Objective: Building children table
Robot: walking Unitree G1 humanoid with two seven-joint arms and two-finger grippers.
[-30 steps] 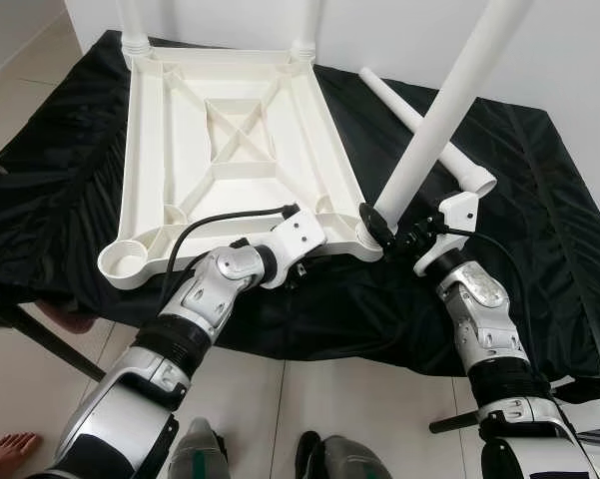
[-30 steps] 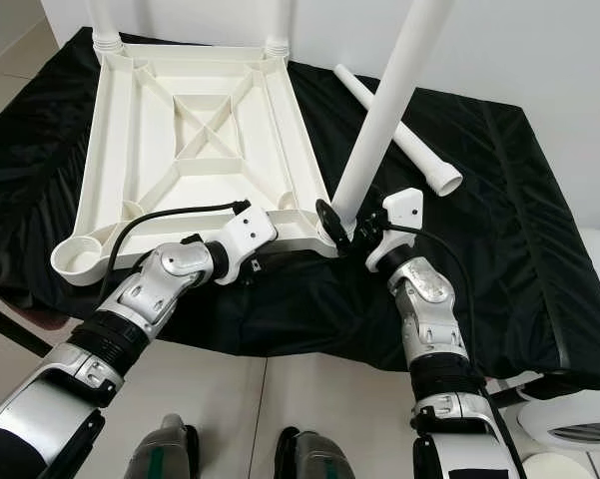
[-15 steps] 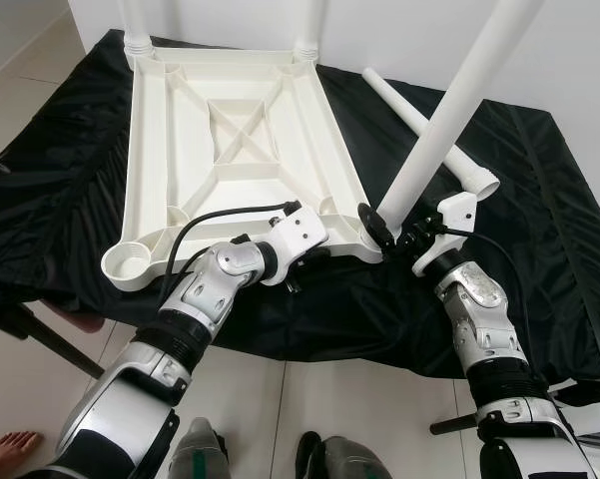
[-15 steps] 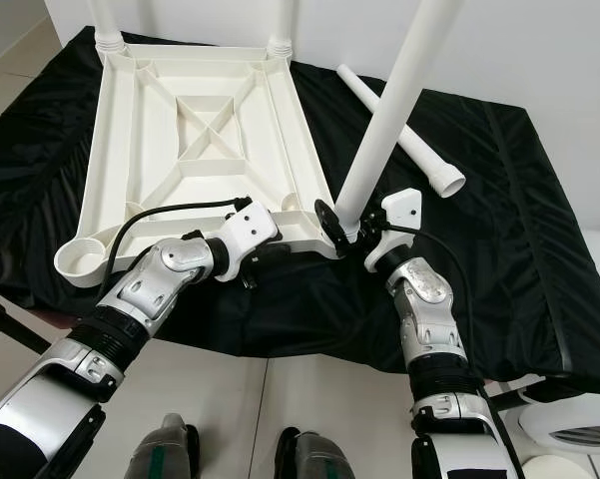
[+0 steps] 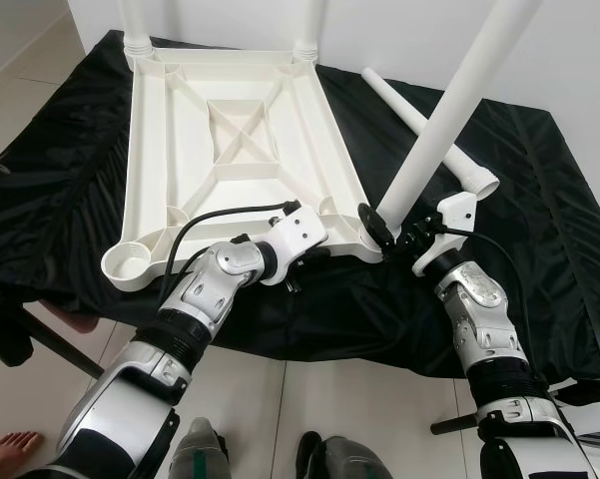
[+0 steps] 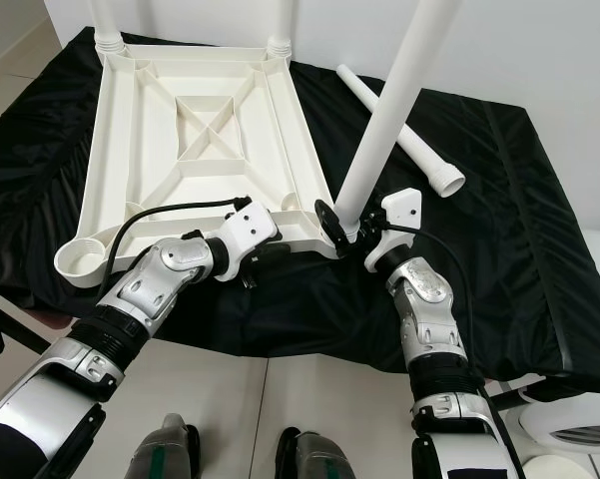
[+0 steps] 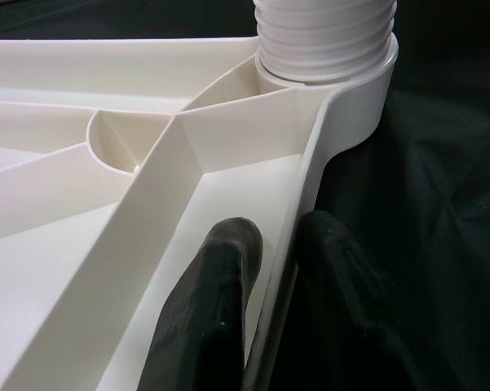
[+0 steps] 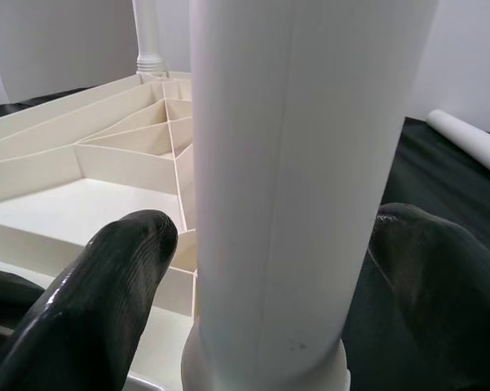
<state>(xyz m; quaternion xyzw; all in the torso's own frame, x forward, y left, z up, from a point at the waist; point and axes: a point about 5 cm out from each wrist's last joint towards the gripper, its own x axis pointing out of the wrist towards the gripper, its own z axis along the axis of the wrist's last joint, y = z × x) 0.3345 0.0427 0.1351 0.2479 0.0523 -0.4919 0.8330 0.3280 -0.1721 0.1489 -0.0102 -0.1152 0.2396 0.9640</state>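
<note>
Right claw (image 6: 347, 232) around base of white leg (image 6: 384, 125), fingers either side, leg seated in near right corner socket | left claw (image 7: 265, 269) pinching near rim of upturned tabletop (image 5: 235, 150) | tabletop on black-draped surface (image 5: 60, 200) | spare leg (image 5: 429, 130) lying right of tabletop

- I am standing in what looks like a room of a home, on pale floor tiles (image 5: 20, 110) beside a plain white wall (image 5: 579, 60)
- A black cloth (image 5: 539, 200) is covering my low work surface
- A person's bare foot (image 5: 5, 454) is resting nearby
</note>
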